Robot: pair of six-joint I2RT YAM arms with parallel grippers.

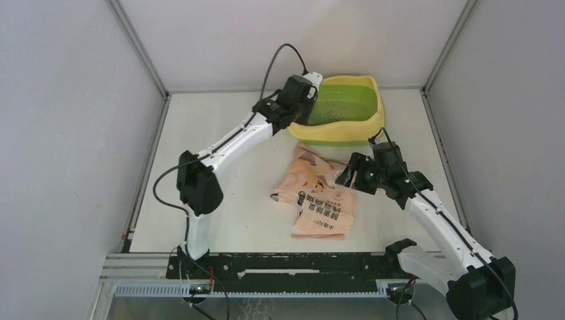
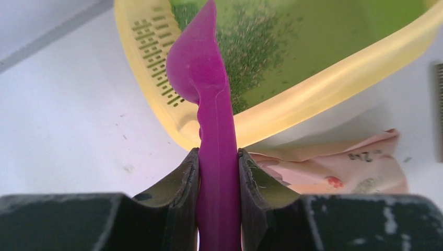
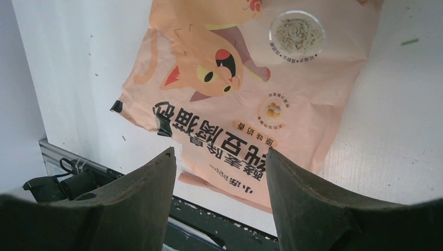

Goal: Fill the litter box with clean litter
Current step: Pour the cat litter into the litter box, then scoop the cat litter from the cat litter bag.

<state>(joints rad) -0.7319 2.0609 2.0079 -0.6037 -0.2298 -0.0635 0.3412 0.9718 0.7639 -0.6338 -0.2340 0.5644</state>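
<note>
White table (image 1: 246, 200); box (image 1: 333, 137) at 1 o'clock. Left gripper (image 2: 218, 157) clamps scoop (image 2: 201, 68) over sparse litter (image 2: 251, 52); right gripper (image 3: 219, 162) gapes empty above bag (image 3: 251, 78). Likely spreading; next, more litter needed.

Litter box (image 1: 346, 133): far side of the surface (image 1: 226, 193), right of centre, with litter (image 2: 251, 52) scattered in its basin. Bag (image 1: 320, 200): flat on the surface, just in front of the box. Scoop (image 2: 201, 68): over the box's grille end, between the left fingers (image 2: 183, 183).
</note>
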